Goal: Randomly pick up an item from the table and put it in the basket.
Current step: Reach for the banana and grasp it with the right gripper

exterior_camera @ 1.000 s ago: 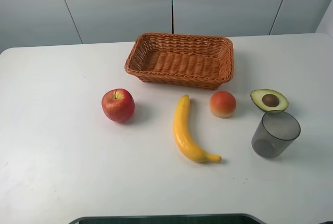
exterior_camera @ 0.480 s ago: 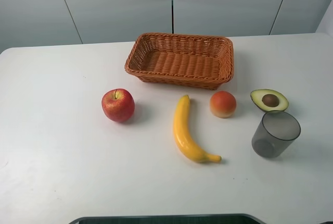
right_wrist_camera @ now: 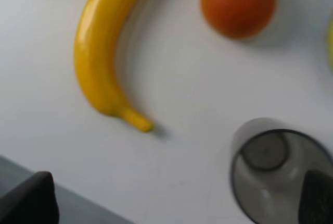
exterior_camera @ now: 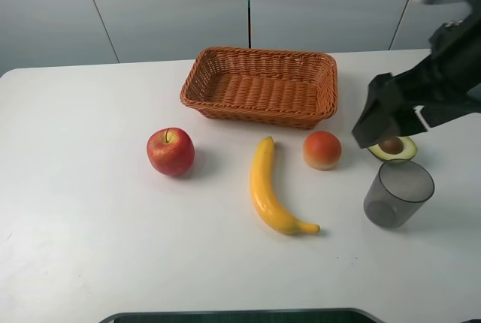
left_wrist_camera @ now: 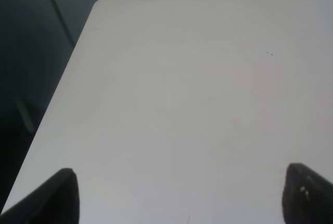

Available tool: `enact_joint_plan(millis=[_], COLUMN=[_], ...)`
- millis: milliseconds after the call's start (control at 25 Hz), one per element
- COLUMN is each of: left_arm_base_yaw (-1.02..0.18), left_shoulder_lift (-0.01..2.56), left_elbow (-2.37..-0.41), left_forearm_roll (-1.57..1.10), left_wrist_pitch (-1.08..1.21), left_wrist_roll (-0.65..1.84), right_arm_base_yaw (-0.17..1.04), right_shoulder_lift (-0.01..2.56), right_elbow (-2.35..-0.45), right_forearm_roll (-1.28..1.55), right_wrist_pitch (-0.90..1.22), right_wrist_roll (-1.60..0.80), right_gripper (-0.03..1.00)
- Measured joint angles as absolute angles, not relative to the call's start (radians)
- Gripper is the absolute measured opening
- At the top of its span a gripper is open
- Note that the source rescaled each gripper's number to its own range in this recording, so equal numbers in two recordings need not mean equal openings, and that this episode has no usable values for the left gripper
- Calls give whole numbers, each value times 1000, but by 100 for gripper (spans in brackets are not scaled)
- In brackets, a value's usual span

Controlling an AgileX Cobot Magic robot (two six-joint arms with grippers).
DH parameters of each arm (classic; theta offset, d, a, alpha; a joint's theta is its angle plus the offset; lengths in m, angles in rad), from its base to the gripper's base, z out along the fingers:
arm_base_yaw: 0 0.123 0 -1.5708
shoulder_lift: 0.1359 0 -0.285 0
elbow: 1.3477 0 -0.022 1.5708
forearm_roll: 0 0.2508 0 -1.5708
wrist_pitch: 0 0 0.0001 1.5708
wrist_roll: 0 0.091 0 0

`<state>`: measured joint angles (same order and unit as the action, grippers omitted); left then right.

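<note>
Banana [exterior_camera: 268, 188] lies mid-table [exterior_camera: 90, 248], untouched — basket [exterior_camera: 255, 115] toward the far edge; right gripper [exterior_camera: 376, 124] hovers near the right edge, fingers spread; left gripper [left_wrist_camera: 177, 195] also released.

Right arm [exterior_camera: 425, 90]: matte black, angular housing with a small white patch; both wrist views show dark, rounded fingertips [left_wrist_camera: 60, 195]

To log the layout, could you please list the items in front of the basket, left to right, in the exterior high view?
Round red apple → long curved yellow banana → round orange-pink peach → grey translucent cup. Green avocado half omitted: it overlaps the cup.
</note>
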<state>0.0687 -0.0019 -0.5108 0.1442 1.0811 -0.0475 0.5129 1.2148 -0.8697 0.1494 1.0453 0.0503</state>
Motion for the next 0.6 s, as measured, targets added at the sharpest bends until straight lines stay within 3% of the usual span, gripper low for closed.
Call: enact_joint_plan(millis=[320, 600], left_arm_base_yaw=[69, 69], left_shoulder_lift=[-2, -2], left_elbow=[-511, -511], left_forearm_roll=[144, 144], left_wrist_pitch=[1081, 1081], left_wrist_roll=[-48, -48], right_arm_base_yaw=[704, 798], right_shoulder_lift=[1439, 1586], right_elbow=[-919, -954], right_forearm_roll=[193, 184], right_wrist_pitch=[963, 835], right_wrist_roll=[108, 233], right_gripper=[100, 100])
